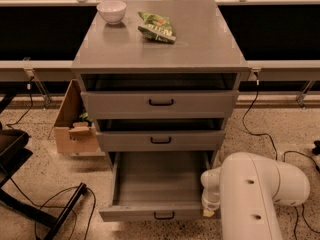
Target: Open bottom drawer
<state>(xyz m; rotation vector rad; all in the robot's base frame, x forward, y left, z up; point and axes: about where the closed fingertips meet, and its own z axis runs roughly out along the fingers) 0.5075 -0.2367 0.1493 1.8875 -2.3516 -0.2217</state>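
Observation:
The bottom drawer of the grey cabinet stands pulled far out, showing its plain grey inside and a small black bar handle on its low front panel. The middle drawer and top drawer are slightly ajar. My white arm fills the lower right, beside the drawer's right front corner. The gripper hangs behind the arm's end near that corner, mostly hidden.
A white bowl and a green snack bag lie on the cabinet top. A cardboard box sits left of the cabinet. A black stand and cables lie on the speckled floor.

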